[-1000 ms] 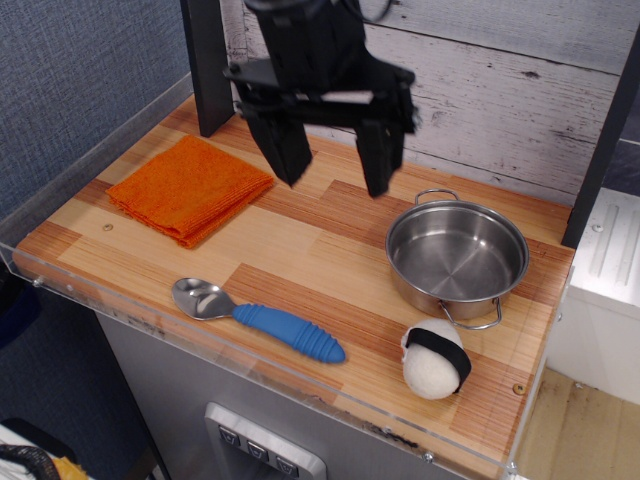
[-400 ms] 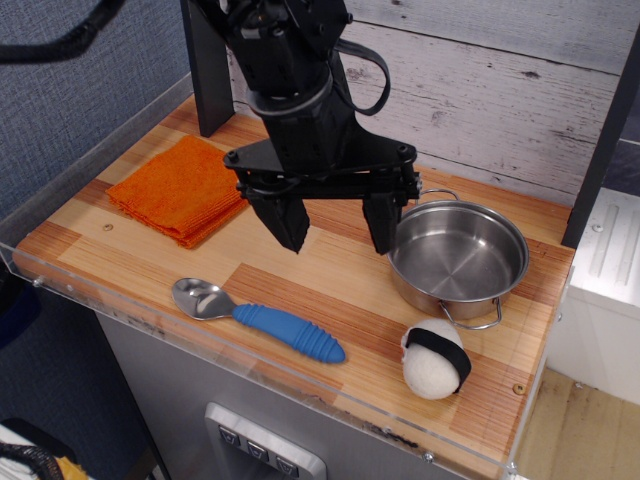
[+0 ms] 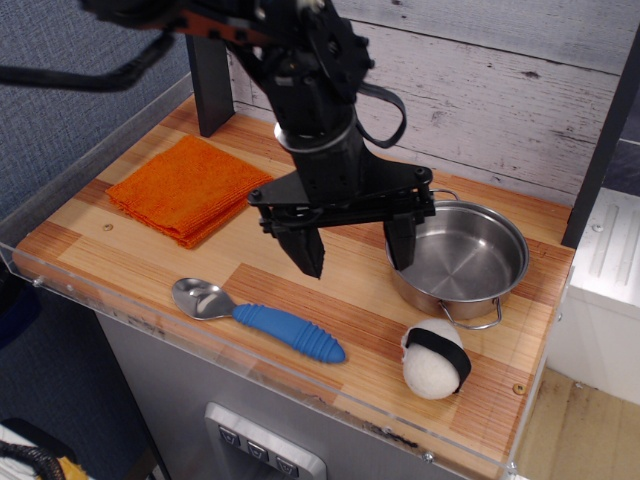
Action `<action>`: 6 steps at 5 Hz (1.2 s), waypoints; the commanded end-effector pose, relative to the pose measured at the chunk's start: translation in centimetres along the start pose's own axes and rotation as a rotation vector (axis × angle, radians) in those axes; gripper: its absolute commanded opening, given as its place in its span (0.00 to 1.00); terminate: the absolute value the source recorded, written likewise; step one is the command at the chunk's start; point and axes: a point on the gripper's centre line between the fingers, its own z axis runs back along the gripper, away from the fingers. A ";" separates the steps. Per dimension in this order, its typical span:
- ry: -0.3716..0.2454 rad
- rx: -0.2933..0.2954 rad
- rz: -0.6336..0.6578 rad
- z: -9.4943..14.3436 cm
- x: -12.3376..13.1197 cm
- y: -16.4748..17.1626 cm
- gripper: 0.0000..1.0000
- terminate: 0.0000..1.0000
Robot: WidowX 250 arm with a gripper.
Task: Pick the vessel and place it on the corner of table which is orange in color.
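The vessel (image 3: 462, 260) is a small shiny steel pot with two wire loop handles, standing upright at the right of the wooden table. The folded orange cloth (image 3: 187, 187) lies at the back left of the table. My gripper (image 3: 354, 250) is open and empty, its black fingers pointing down. One finger (image 3: 401, 244) hangs over the pot's left rim, apparently just inside it. The other finger (image 3: 307, 252) is over bare tabletop to the pot's left.
A metal spoon with a blue handle (image 3: 258, 319) lies near the front edge. A white ball with a black band (image 3: 436, 359) sits at the front right. A clear rim edges the table (image 3: 90, 240). A black post (image 3: 208, 70) stands behind the cloth.
My gripper has come down to the pot's left rim. It stays open. The pot and the cloth have not moved.
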 end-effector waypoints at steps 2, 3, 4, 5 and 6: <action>-0.050 0.020 0.039 -3.6 2.3 -2.7 1.00 0.00; -0.044 0.031 0.045 -4.8 2.5 -2.9 1.00 0.00; -0.037 0.039 0.024 -5.9 3.0 -3.1 0.00 0.00; -0.035 0.062 0.026 -6.5 3.2 -3.3 0.00 0.00; -0.033 0.099 0.013 -6.7 3.1 -3.3 0.00 0.00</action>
